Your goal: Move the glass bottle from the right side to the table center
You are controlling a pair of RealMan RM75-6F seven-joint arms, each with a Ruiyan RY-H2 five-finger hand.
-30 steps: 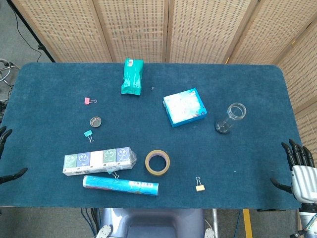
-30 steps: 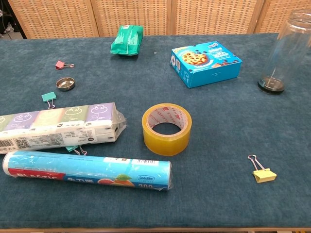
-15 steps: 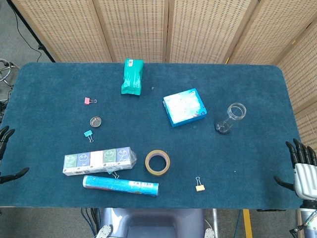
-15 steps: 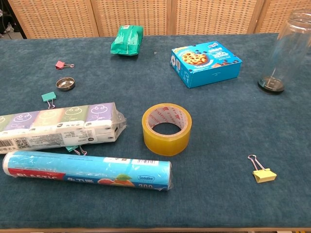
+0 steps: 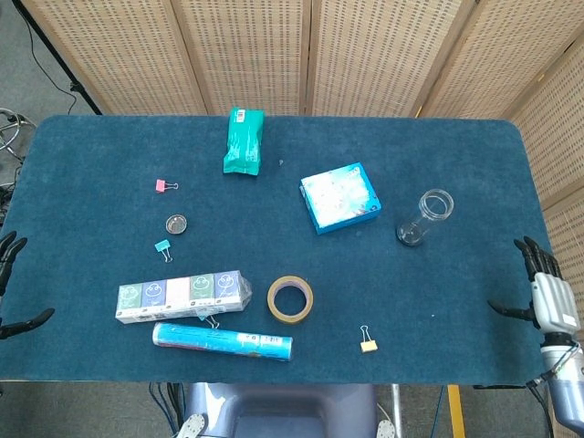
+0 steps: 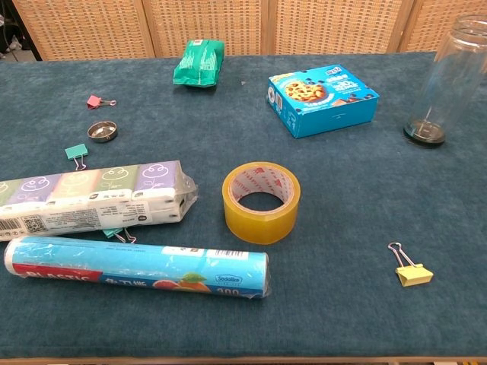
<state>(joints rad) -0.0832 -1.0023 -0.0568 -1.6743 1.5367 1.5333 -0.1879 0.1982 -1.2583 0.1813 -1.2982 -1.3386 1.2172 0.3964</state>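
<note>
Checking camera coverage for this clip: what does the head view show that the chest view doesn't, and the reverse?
Only the head view shows both hands: the right hand open at the table's right edge, the left hand at the left edge. It also shows the whole table. Only the chest view shows the cookie picture on the blue box. Both show the glass bottle upright and untouched, the tape roll and the yellow clip.

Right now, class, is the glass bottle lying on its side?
No: in the chest view the bottle stands upright on its dark base, open mouth up, to the right of the blue box.
</note>
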